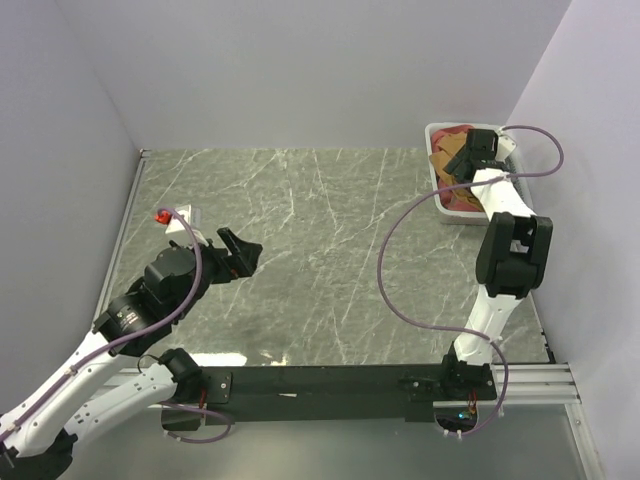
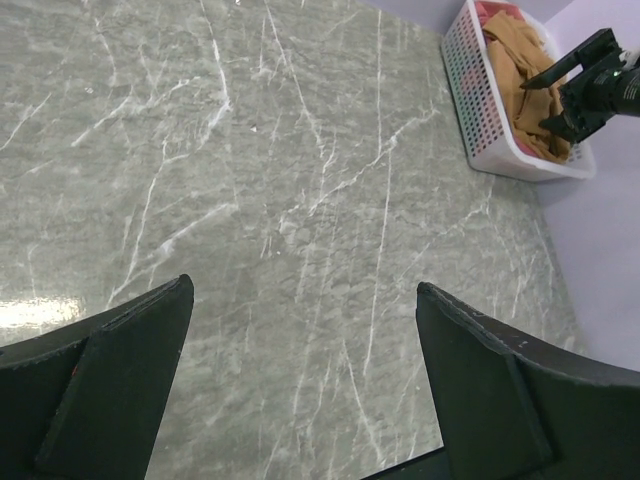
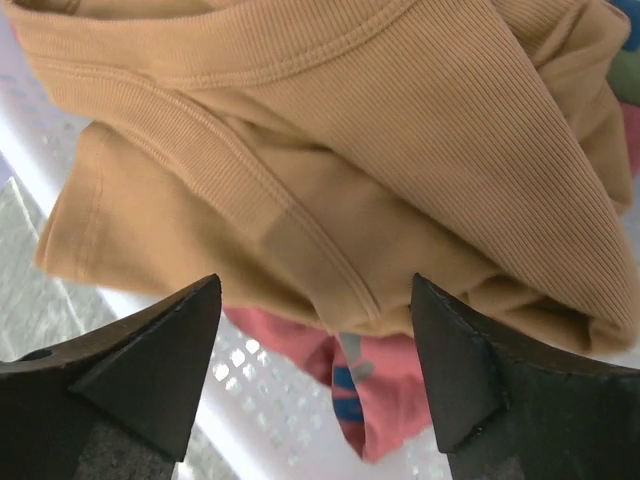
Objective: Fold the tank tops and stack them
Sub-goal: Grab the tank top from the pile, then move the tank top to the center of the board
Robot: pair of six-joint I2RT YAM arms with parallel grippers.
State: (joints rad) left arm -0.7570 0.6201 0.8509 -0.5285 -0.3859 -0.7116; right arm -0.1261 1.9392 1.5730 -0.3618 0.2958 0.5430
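Note:
The tan-brown tank top [image 3: 330, 150] lies crumpled in the white mesh basket [image 1: 446, 209] at the far right of the table; it also shows in the top view [image 1: 446, 158] and the left wrist view [image 2: 520, 70]. The rust-red tank top [image 3: 400, 385] with printed lettering lies under it. My right gripper [image 3: 315, 295] is open, hovering just above the clothes in the basket [image 3: 250, 400]; it also shows in the top view [image 1: 470, 160]. My left gripper [image 2: 305, 290] is open and empty over bare table at the left [image 1: 240, 255].
The grey marble table [image 1: 320, 250] has purple walls at the back and sides. The small red and white thing near the left edge is part of my left arm. The basket stands in the far right corner against the wall [image 2: 480, 110].

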